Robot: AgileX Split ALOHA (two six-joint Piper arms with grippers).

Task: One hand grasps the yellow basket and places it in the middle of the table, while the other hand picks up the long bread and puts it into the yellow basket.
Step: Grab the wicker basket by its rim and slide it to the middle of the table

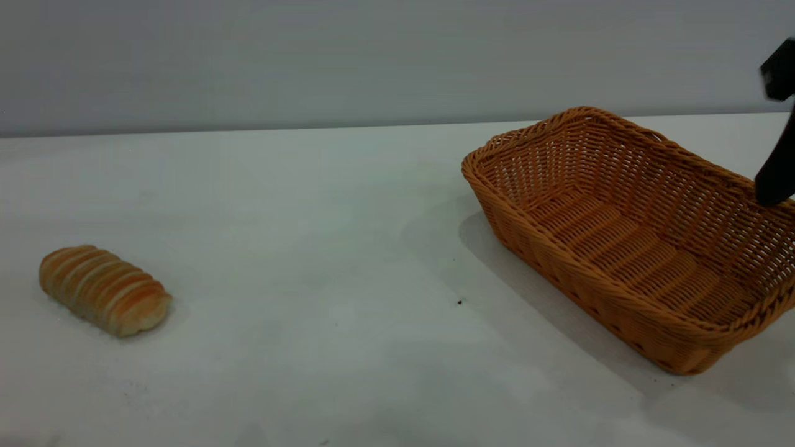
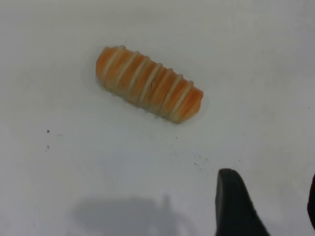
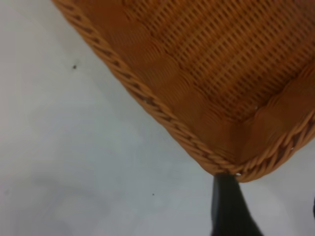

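Right tool [image 1: 776, 186] open, fingers above yellow basket [image 1: 621, 230].

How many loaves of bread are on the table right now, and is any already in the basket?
1: the long bread lies on the table's left side, outside the yellow basket, which sits empty at the right.

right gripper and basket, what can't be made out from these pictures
- Right gripper: the exterior view's right edge cuts it off, leaving one dark finger at the yellow basket far rim; open or shut cannot be told.
- Basket's right end: cut off by the same edge.
- Right wrist view: one finger near the basket corner; contact unclear.
- Left gripper: only fingertips near the long bread, arm unseen.
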